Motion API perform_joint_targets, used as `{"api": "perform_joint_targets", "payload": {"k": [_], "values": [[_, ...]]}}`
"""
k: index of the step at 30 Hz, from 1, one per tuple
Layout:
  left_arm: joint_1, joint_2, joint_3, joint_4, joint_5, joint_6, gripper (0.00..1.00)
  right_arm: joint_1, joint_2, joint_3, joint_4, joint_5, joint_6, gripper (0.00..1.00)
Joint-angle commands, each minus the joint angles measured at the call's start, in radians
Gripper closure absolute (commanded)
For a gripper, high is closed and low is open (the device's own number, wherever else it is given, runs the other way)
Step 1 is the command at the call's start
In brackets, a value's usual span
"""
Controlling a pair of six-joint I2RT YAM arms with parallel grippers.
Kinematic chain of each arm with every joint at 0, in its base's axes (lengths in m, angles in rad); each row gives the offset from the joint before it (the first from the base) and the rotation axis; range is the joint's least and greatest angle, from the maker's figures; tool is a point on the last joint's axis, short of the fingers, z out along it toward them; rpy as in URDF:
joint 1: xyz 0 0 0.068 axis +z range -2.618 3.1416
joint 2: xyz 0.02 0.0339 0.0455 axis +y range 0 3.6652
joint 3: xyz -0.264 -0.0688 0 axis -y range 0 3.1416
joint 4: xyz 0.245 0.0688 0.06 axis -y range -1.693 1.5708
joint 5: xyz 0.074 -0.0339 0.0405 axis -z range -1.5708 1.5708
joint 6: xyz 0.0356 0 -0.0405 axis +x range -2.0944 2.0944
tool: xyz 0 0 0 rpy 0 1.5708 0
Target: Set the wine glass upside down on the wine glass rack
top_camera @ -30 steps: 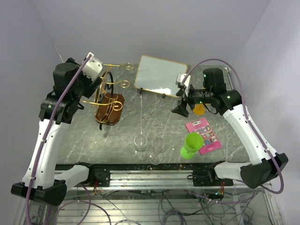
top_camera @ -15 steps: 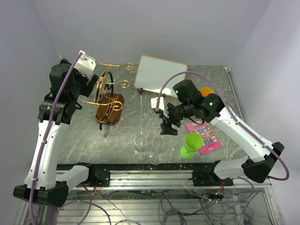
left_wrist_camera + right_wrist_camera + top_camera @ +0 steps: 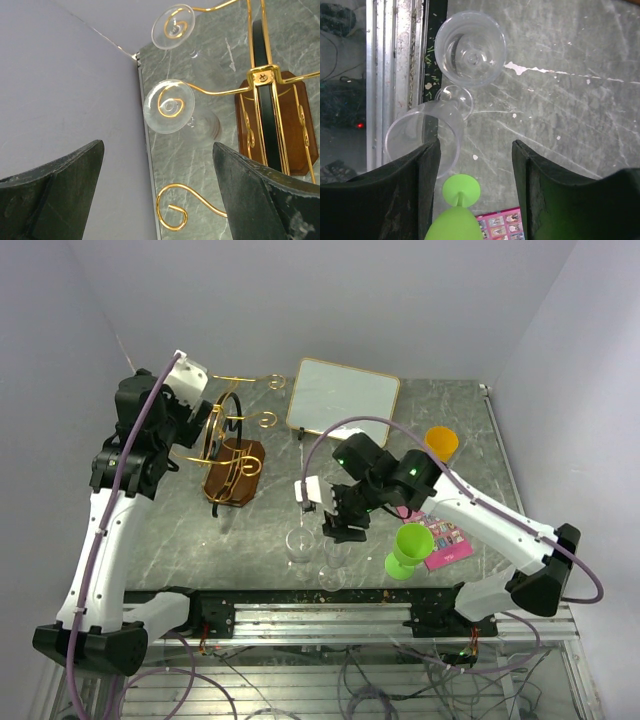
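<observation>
Two clear wine glasses are on the grey marbled surface (image 3: 180, 540) near its front edge, just beside each other. The left glass (image 3: 470, 50) is upright, rim up. The right glass (image 3: 422, 137) is nearer the rail; it is upright too. Right claw (image 3: 340, 530) hovers above the pair, jaws partly apart, gripping nothing.

One rack (image 3: 236, 472), gold wire with scrolled arms on a brown wooden base, stands well apart at left rear. Two further glasses hang bowl-down from its arms: near hung glass (image 3: 169, 106) and far hung glass (image 3: 172, 22). Left claw (image 3: 157, 146) is beside the rack, wide open and empty.

One green goblet (image 3: 405, 550) stands just right of the clear pair, beside one pink card (image 3: 445, 535). One orange cup (image 3: 440, 443) and one gold-framed white board (image 3: 343, 400) are behind.
</observation>
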Motion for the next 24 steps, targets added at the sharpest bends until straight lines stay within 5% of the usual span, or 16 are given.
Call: {"api": "perform_joint_targets", "payload": {"k": [1,24], "values": [[0.007,-0.005,-0.030,0.055,0.007,-0.004,0.00,0.033,0.028,-0.005,-0.020,0.044,0.007,0.44],[0.006,0.042,-0.004,0.039,0.055,-0.018,0.00,0.056,-0.010,0.009,-0.109,0.212,-0.067,1.00]]}}
